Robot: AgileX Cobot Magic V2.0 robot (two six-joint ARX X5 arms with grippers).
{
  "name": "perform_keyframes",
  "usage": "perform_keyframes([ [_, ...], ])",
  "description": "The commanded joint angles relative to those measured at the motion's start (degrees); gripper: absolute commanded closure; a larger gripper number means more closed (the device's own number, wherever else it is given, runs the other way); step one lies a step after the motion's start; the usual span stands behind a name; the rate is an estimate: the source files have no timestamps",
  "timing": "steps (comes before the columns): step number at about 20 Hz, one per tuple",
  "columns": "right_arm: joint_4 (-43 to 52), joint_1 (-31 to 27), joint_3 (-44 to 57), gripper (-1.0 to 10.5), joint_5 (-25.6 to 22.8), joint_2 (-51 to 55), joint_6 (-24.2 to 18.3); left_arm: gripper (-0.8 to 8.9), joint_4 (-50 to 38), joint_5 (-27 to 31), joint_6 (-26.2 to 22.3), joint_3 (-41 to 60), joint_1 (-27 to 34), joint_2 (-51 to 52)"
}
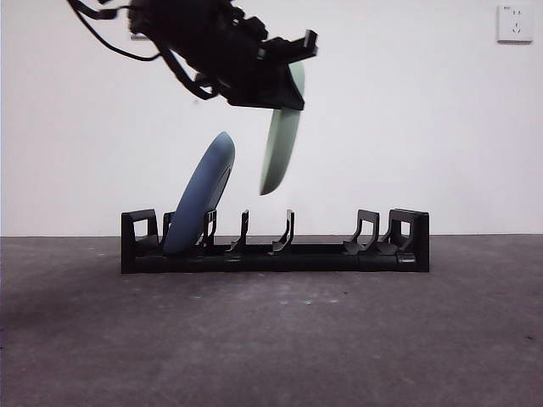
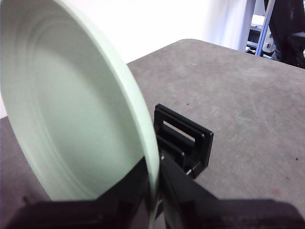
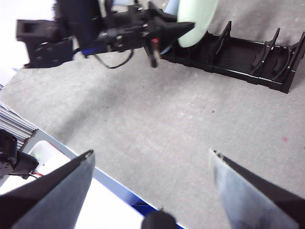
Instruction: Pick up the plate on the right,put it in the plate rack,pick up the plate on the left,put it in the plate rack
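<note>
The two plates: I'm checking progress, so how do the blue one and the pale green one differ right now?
The round blue plate stands in the long black plastic plate rack, leaning; the round pale green plate hangs above it, clamped by the left gripper. The blue one is darker. Both are edge-on, near upright.

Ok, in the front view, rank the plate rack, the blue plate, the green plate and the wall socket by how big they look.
1. plate rack, by far the widest.
2. blue plate and green plate: both edge-on and alike; the left tool hides the green one's top, so no ranking.
3. wall socket, smallest.
</note>
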State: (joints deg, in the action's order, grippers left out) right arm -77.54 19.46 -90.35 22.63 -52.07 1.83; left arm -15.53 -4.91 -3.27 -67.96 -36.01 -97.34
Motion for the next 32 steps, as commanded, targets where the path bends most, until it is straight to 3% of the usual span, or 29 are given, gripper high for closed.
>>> perform_keyframes([
  [1, -1.3, 0.0, 0.0, 5.4, 0.3, 0.0, -0.4, 8.2, -1.2, 0.0, 0.3, -1.8, 0.0, -2.6],
  [24, -1.3, 0.0, 0.0, 5.4, 0.5, 0.4, -1.0, 8.12, 1.9, 1.9, -0.2, -2.0, 1.7, -11.3],
  [26, -1.3, 0.0, 0.0, 5.4, 0.5, 0.4, -1.0, 7.69, 3.2, 1.6, -0.2, -2.0, 1.7, -11.3],
  [28, -1.3, 0.0, 0.0, 5.4, 0.5, 0.4, -1.2, 6.61, 4.1, 1.4, -0.1, -2.0, 1.4, -11.3],
  [32, -1.3, 0.0, 0.0, 5.4, 0.5, 0.4, -1.4, 6.48, 4.3, -0.7, 0.5, -2.0, 1.1, -11.2],
])
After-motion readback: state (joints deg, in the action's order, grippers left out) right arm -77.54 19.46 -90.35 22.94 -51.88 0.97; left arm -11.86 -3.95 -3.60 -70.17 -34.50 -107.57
